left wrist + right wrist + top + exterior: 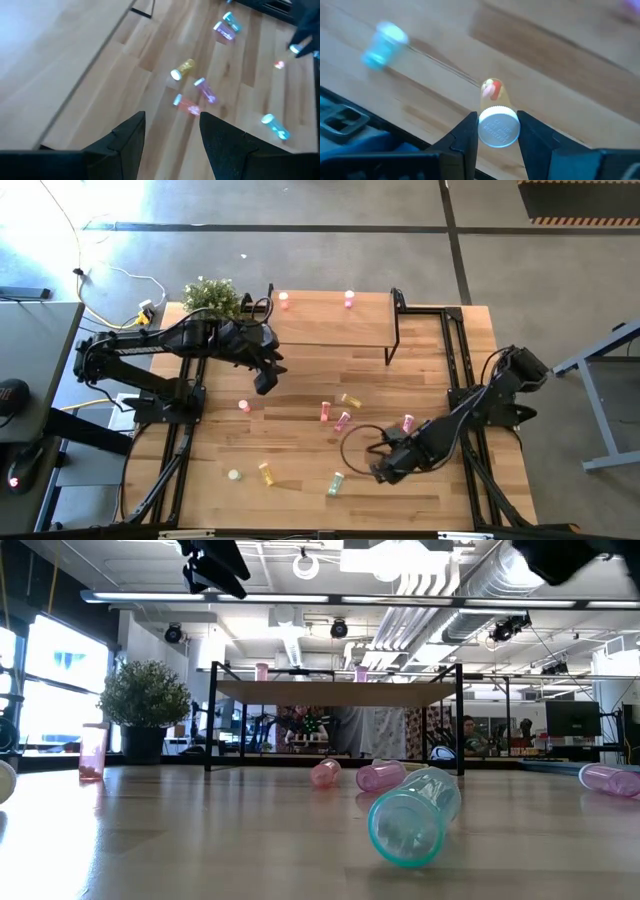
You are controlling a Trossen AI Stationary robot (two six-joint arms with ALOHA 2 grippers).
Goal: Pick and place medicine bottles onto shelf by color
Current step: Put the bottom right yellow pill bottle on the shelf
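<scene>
Right now — white-capped bottle (496,125) pinched btwn right gripper (495,131) jaws, left gripper (172,132) jaws spread, empty.

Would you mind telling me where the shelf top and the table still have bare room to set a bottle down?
The shelf is bare across its middle and front, between the two bottles at its back edge. The table is free along its near edge. It is crowded mid-table, around the lying bottles, near the right gripper.

high: top-down | low: table-level | wrists: close, table (300,480) shared
</scene>
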